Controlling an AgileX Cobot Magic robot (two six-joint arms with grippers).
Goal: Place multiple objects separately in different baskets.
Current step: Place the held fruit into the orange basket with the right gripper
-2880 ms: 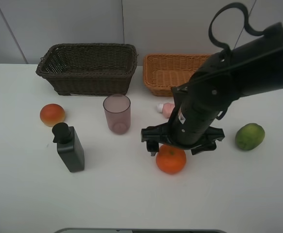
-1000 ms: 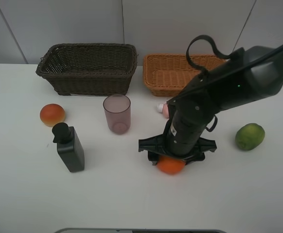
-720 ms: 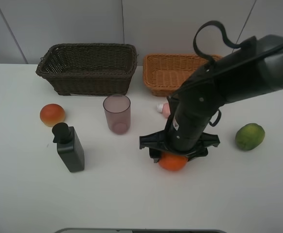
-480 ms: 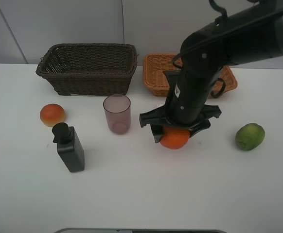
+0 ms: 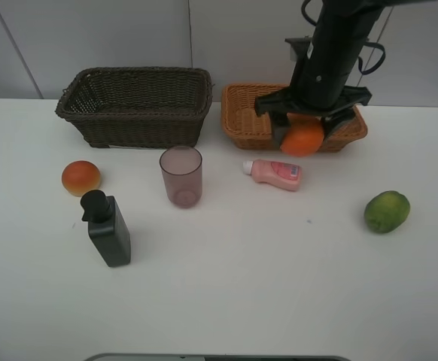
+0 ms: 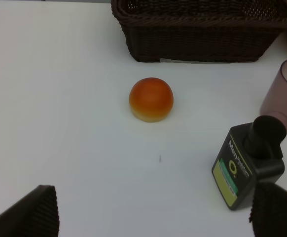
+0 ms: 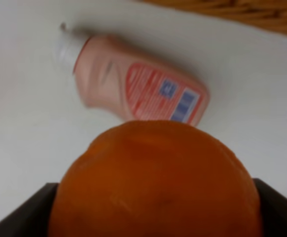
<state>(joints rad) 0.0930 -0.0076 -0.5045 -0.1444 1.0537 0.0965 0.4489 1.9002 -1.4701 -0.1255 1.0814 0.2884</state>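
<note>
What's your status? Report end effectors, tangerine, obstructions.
Right end effector shut on tangerine, aloft by tan basket front wall. Left end effector open, empty. Pink bottle lies on table below, not blocking.

saw a white matte table [image 5: 226, 301] filling most of the high view, rounded at its far corners. met a pale grey panelled wall [image 5: 91, 37] behind, split by thin dark seams [image 5: 190, 30] (one upright, others slanted). lay under soft even light, with faint shadows. showed a dark strip [image 5: 219, 358] at the near edge.
</note>
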